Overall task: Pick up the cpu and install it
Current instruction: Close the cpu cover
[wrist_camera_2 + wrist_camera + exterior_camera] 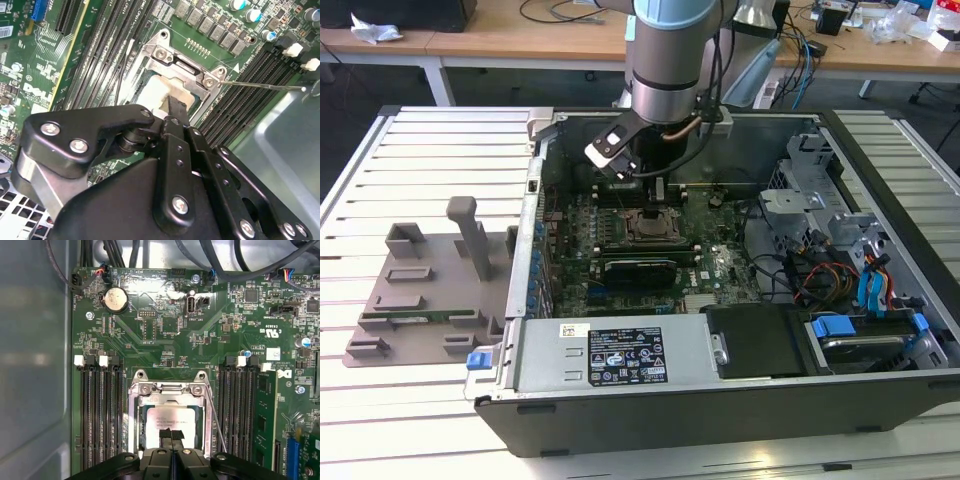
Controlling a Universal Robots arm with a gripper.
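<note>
cpu (170, 419) within socket frame (170, 387) | jaws over it | memory slots (102, 410) flanking

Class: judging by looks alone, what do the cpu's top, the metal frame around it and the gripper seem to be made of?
The cpu: silver-grey metal lid with a dull satin sheen. The socket frame: bare bright metal, likely steel, with glinting edges. The gripper: smooth black parts held by silver screws; coated metal or hard plastic, hard to say.

The cpu (170, 421) sits in the socket frame (170, 388), memory slots (100, 410) flanking either side, gripper (171, 434) just above it.
</note>
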